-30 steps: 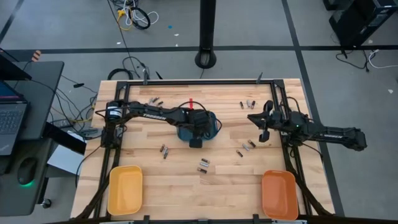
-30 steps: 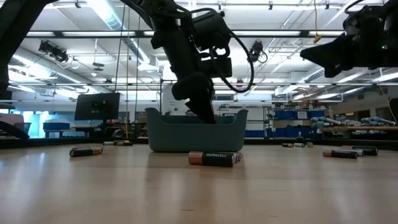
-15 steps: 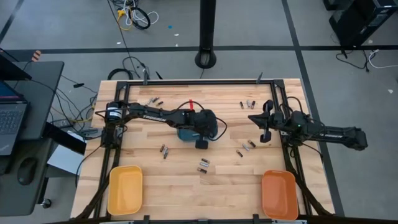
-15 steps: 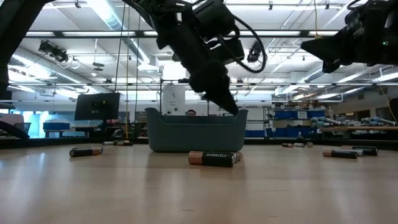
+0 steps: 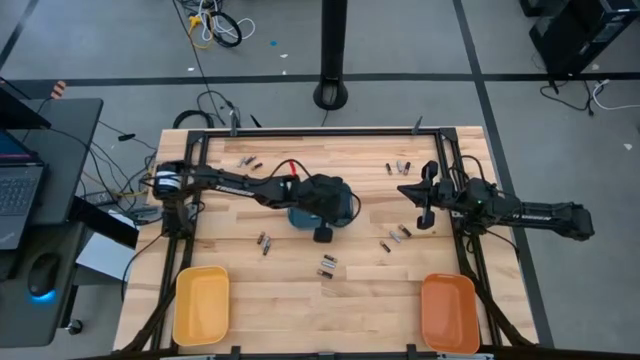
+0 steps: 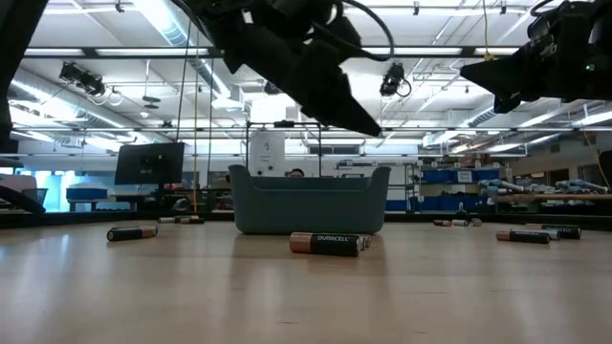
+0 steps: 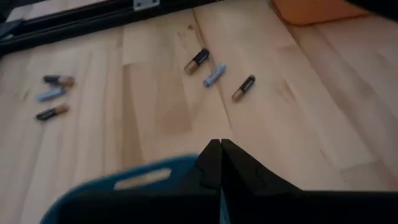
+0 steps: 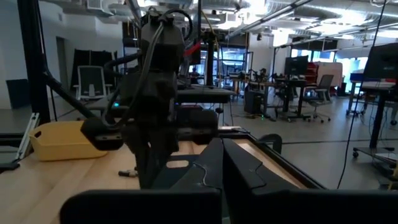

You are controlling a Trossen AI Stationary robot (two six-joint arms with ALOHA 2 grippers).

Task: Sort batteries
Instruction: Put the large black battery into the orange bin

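High view: left gripper point(image 5: 322, 235) hangs at the near edge of the blue-grey bin point(image 5: 340, 207) at the table's middle; right gripper point(image 5: 423, 219) hovers right of centre; batteries point(image 5: 327, 265) lie scattered over the wooden table point(image 5: 290, 300); yellow tray point(image 5: 201, 305) near left, orange tray point(image 5: 449, 312) near right.
Low view: bin point(image 6: 308, 200) stands mid-table; a Duracell battery point(image 6: 328, 243) lies just in front of it; more cells far left point(image 6: 131, 232) and right point(image 6: 522, 235); both arms held above the tabletop.
Left wrist view: fingers point(image 7: 211, 163) pressed together, pinching nothing, over the bin rim point(image 7: 134, 178); six batteries point(image 7: 214, 74) beyond.
Right wrist view: fingers point(image 8: 214, 158) pressed together, empty; left arm point(image 8: 152, 93) ahead; yellow tray point(image 8: 62, 140) beyond.
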